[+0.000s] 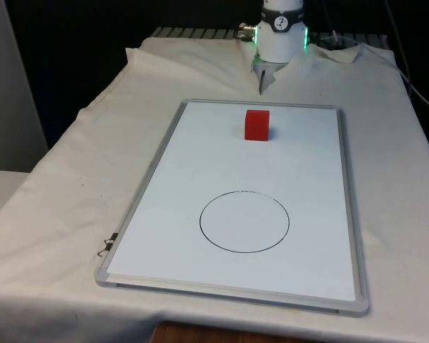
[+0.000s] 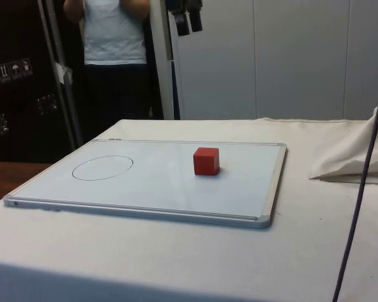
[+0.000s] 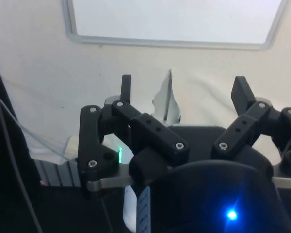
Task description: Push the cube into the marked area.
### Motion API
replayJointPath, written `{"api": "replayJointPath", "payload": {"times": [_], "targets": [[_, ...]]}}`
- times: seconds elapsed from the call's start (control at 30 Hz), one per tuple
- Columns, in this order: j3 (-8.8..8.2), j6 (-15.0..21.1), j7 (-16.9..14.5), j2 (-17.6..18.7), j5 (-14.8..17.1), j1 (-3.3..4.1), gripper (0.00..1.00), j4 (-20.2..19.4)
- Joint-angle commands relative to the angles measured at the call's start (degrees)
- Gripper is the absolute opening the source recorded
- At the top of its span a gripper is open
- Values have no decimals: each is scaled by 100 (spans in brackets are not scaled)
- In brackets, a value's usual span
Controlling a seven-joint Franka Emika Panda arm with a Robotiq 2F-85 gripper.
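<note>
Approach step: my gripper (image 3: 184,90) hangs high, fingers (image 3: 126,86) spread, nothing held. Red cube (image 1: 257,124) sits on whiteboard (image 1: 164,214), apart from circle (image 1: 244,221). Next I'd drop behind cube & push.

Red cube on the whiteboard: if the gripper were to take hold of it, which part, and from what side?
Probably from above, closing on two opposite upright faces of the red cube. It sits flat on the whiteboard, apart from the drawn circle, with every side free. The gripper is open over the cloth behind the board.
</note>
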Motion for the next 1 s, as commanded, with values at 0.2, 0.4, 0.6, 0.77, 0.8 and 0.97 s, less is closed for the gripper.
{"api": "replayJointPath", "payload": {"times": [0.2, 0.4, 0.6, 0.77, 0.8, 0.97], "targets": [[-34, 126, 11, -344, -195, -11, 100, -361], [-57, 86, 6, -504, -281, 0, 100, -527], [-74, 338, 92, -859, -556, -23, 100, -985], [-69, 498, 235, -991, -676, -23, 100, -1249], [-69, 527, 269, -1008, -693, -23, 100, -1283], [-80, 642, 464, -1049, -710, -29, 100, -1467]]}}
